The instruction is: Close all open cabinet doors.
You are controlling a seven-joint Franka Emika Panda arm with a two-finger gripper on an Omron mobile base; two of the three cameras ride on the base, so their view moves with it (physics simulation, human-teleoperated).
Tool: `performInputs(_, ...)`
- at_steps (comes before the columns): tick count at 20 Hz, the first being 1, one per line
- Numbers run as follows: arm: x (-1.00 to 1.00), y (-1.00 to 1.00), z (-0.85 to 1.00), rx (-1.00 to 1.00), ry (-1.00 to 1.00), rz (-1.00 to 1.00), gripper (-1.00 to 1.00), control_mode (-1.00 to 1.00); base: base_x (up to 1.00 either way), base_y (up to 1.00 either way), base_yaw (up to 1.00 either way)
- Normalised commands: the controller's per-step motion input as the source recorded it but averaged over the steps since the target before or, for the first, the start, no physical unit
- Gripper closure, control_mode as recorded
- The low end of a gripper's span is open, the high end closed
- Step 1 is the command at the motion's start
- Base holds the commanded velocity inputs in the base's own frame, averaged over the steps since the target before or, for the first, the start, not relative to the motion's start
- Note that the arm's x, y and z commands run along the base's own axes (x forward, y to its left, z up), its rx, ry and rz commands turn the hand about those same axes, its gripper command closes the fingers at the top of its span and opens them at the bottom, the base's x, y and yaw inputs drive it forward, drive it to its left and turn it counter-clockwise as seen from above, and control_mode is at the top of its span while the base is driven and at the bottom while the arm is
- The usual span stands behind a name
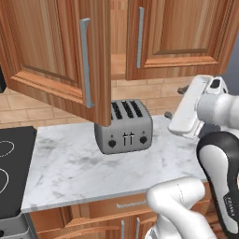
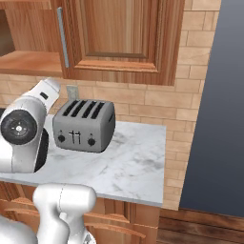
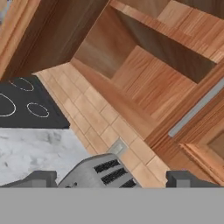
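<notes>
My fingers (image 3: 111, 178) spread wide, gripping nothing — aimed up at the wall cabinet above the marble worktop (image 1: 70, 172). Left cabinet door (image 1: 60, 51) hangs swung out over the toaster (image 1: 123, 127), shelf behind it bare; right door (image 1: 179, 35) sits shut, w/ stovetop (image 1: 11, 163) at far left.

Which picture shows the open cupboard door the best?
The left base view: the open cabinet door swings out toward the camera over the toaster, handle in plain sight. The hand view shows its dark inner side beside the bare shelf. The right base view catches the cupboard opening, not that door's front.
</notes>
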Motion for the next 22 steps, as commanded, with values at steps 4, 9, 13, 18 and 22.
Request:
performInputs(4,-1.0,0.07,0.13,-0.02,-0.12,0.0,-1.0,-1.0,0.0,0.0,0.0)
performInputs(9,-1.0,0.28,0.0,-0.08,-0.22,0.0,-1.0,-1.0,0.0,0.0,0.0)
performInputs(13,-0.88,0.54,-0.1,-0.16,-0.33,-0.02,-1.0,-1.0,0.0,0.0,0.0)
performInputs(18,-0.47,0.73,-0.16,-0.17,-0.32,-0.06,-1.0,-1.0,0.0,0.0,0.0)
performInputs(22,-0.21,0.76,-0.08,-0.16,-0.29,-0.08,-1.0,-1.0,0.0,0.0,0.0)
